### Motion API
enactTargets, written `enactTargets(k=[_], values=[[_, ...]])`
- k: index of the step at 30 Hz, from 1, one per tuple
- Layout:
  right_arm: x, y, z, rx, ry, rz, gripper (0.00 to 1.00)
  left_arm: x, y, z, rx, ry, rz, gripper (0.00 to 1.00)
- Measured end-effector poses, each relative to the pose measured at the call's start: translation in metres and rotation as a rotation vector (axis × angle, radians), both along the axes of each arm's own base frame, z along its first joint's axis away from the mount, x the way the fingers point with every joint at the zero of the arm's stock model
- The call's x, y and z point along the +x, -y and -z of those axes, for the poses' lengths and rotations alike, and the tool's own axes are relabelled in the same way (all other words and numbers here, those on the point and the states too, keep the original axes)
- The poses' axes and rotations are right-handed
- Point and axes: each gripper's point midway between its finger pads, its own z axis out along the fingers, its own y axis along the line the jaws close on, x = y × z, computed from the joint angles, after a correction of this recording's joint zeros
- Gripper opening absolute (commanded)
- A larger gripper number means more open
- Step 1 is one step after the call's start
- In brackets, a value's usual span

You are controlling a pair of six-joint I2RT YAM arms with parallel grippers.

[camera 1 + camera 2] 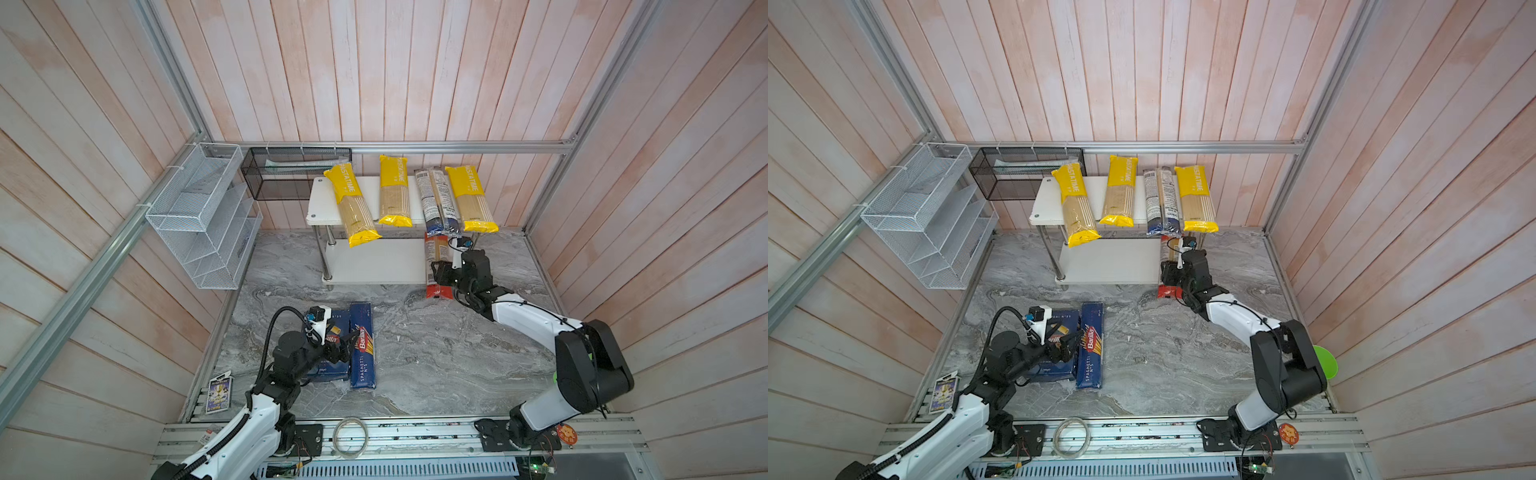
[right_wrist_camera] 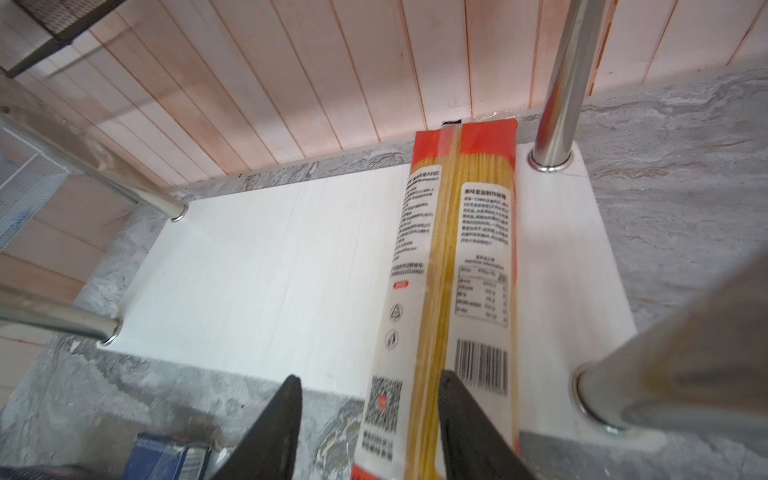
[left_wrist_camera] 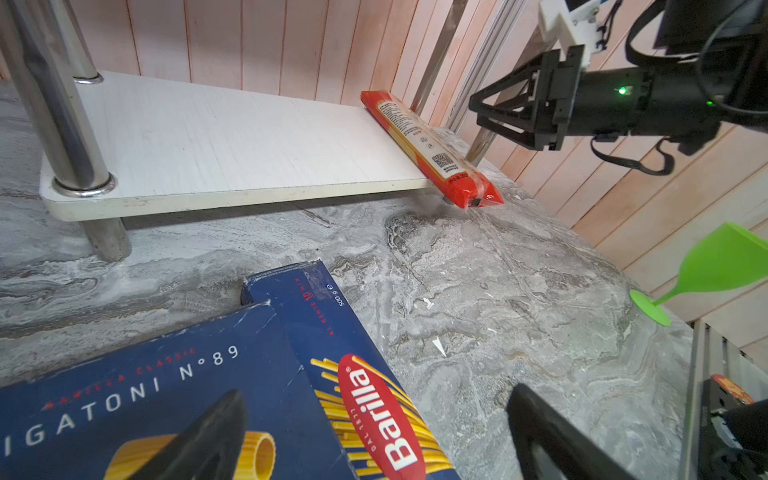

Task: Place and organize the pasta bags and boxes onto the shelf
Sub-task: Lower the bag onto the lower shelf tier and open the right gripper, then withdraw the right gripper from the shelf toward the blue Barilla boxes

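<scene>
Right hand [image 2: 370, 377] released over red-ended bag [image 2: 453, 249] on lower shelf [image 2: 270, 257], left hand [image 3: 376, 392] spread over spaghetti box [image 3: 332, 332]

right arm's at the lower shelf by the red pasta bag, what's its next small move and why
Probably draw the right gripper straight back and up, away from the shelf. Its jaws stand apart, and the red-ended bag already lies flat on the lower tier, so nothing is left to hold there. The Barilla boxes are not yet shelved.
</scene>
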Motion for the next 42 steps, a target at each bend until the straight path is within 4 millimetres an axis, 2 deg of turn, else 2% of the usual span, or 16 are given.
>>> enactTargets(k=[6, 12, 19, 29, 34, 42], values=[[-0.056, -0.009, -0.006, 0.044, 0.015, -0.079, 0.52, 0.0, 0.0, 0.0, 0.0, 0.0, 0.0, 1.0], [-0.079, -0.012, 0.025, 0.071, -0.075, -0.131, 0.52, 0.0, 0.0, 0.0, 0.0, 0.0, 0.0, 1.0], [-0.096, -0.02, 0.054, 0.083, -0.151, -0.18, 0.52, 0.0, 0.0, 0.0, 0.0, 0.0, 0.0, 1.0], [-0.087, -0.026, 0.093, 0.044, -0.243, -0.182, 0.53, 0.0, 0.0, 0.0, 0.0, 0.0, -0.001, 0.99], [-0.074, -0.028, 0.087, 0.04, -0.224, -0.169, 0.53, 0.0, -0.001, 0.0, 0.001, 0.001, -0.004, 1.0], [-0.054, 0.001, 0.084, 0.051, -0.218, -0.085, 0.53, 0.0, -0.001, 0.0, 0.001, 0.002, -0.005, 0.99]])
